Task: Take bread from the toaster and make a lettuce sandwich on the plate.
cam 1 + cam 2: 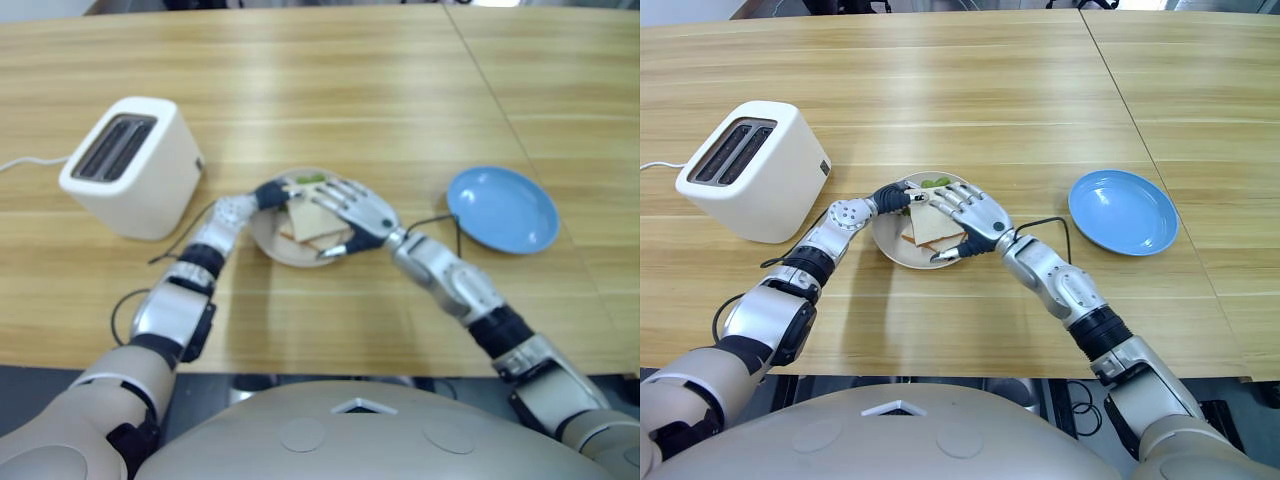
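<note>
Judging from dark, bare-looking slots on white toaster [750,170] at left of table [990,90], can call bread-fetching done. Looks approx. two-thirds through, maybe more: bread [928,228] already stacked on beige plate [887,245] mid-table, w/ lettuce [935,182] at plate's far edge, green bits peeking out beyond top slice. Can't tell whether tucked betw. slices or just lying beside them.

Left to do, prob.: settle top slice square, let go, pull both hands clear.

Right hand [975,215] over stack, fingers [952,203] nearly straight & spread across top slice, thumb at its near edge. Reads as open hand over bread rather than firm grip. Left hand [890,197] at plate's far-left rim, touching or v. close to slice's corner & lettuce; hold there can't be told.

Re bread: pale, square-ish slices, browner crust line showing at near side under top one, top slice sitting a bit skewed vs. lower. Lettuce small, light green, mostly covered.

Blue plate [1122,212] off to right, well apart from sandwich plate. White cord [655,165] trailing from toaster toward left edge.
</note>
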You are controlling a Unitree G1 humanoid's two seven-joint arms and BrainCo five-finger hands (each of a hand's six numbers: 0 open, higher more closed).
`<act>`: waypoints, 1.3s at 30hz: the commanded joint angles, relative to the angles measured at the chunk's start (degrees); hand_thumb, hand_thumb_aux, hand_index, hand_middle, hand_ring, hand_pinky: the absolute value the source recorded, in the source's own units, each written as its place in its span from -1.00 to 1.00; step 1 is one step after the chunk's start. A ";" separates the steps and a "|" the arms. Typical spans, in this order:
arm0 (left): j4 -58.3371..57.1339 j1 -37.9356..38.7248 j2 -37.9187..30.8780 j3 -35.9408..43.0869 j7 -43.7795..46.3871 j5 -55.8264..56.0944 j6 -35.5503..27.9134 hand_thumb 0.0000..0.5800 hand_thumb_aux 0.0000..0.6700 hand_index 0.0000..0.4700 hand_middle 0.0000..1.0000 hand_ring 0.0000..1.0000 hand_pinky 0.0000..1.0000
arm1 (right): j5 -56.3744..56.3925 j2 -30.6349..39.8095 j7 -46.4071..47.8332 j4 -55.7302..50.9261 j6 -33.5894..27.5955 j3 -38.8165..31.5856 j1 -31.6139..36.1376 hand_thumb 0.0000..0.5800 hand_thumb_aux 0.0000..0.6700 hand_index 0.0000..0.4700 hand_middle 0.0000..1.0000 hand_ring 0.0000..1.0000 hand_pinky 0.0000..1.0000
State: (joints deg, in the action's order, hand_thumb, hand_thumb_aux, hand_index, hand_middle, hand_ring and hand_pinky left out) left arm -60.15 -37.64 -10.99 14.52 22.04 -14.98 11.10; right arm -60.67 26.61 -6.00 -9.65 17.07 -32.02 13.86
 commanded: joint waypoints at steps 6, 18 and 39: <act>-1.83 3.47 -0.95 2.78 -0.37 -3.24 -2.86 1.00 1.00 0.96 1.00 1.00 1.00 | 1.28 -0.33 16.36 -16.72 -1.71 -7.62 -1.16 -1.00 -1.00 -1.00 -1.00 -1.00 -1.00; 28.65 8.01 -10.06 -3.66 -16.89 -8.09 -8.15 -1.00 -1.00 -1.00 -1.00 -1.00 -1.00 | 3.27 0.00 15.65 -14.74 -2.79 -7.40 -2.11 -1.00 -1.00 -1.00 -1.00 -1.00 -1.00; 57.90 22.27 -9.65 -9.03 1.27 14.32 -9.17 1.00 1.00 0.96 1.00 1.00 1.00 | 11.45 3.38 -18.06 4.89 10.24 8.29 -6.72 1.00 1.00 0.96 1.00 1.00 1.00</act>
State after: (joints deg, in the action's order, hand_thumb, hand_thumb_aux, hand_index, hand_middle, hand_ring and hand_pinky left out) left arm -7.11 -17.17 -20.90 4.63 17.63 -5.92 1.66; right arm -51.51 29.22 -22.00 -12.00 26.13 -28.01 7.72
